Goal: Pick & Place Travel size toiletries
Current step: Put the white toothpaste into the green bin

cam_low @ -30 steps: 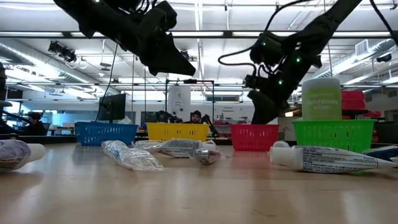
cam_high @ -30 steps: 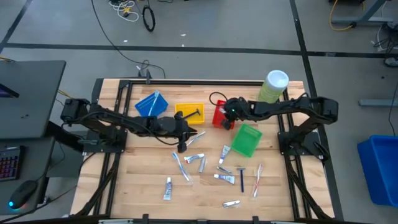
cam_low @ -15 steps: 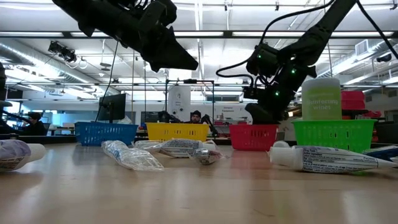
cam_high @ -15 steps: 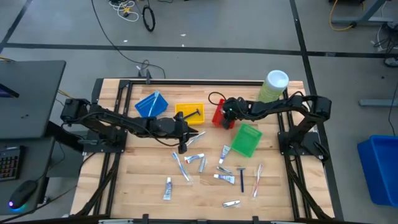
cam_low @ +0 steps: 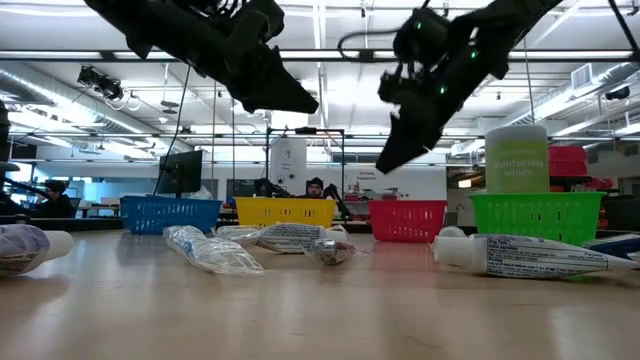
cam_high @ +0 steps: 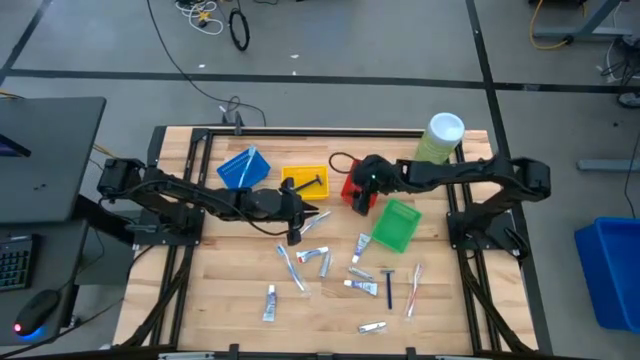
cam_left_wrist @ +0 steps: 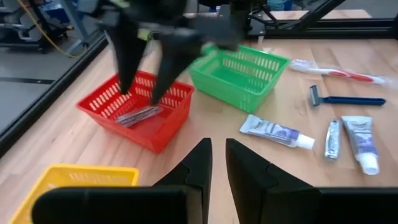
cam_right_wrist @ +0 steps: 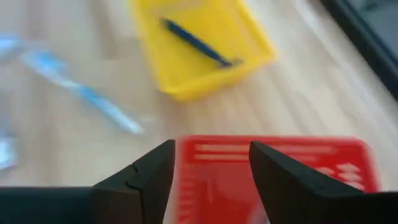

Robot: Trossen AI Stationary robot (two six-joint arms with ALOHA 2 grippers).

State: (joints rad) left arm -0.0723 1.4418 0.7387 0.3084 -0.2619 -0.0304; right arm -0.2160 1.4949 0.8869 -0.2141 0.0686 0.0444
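High view: the right gripper (cam_high: 357, 187) hangs over the red bin (cam_high: 352, 187) near the table's far edge, at about twelve o'clock from the scattered travel size toiletries (cam_high: 330, 272). Its fingers (cam_right_wrist: 149, 174) stand wide apart with nothing between them, and the left wrist view shows the same two dark prongs spread just above the bin, where a silvery packet (cam_left_wrist: 138, 114) lies on the mesh floor. In the low view this gripper is lifted well clear of the basket rims.

The left gripper (cam_high: 294, 231) sits near the table's middle, at about six o'clock from the yellow bin (cam_high: 305, 181), which holds a dark slim razor (cam_high: 308, 183). Its fingers (cam_left_wrist: 193, 171) are almost together, a narrow slit between them, carrying nothing.

The toiletries lie loose on the wooden table (cam_high: 220, 290): tubes and a wrapped toothbrush (cam_high: 291, 267) at about five o'clock from the left gripper, a white tube (cam_high: 269, 302) towards the near edge, a blue-handled razor (cam_high: 388, 282) and a red-marked toothbrush (cam_high: 413, 288) at six o'clock from the green bin (cam_high: 394, 226). The blue bin (cam_high: 243, 167) stands at nine o'clock from the yellow one. A pale-green canister (cam_high: 439, 139) with a white lid stands at one o'clock from the green bin.
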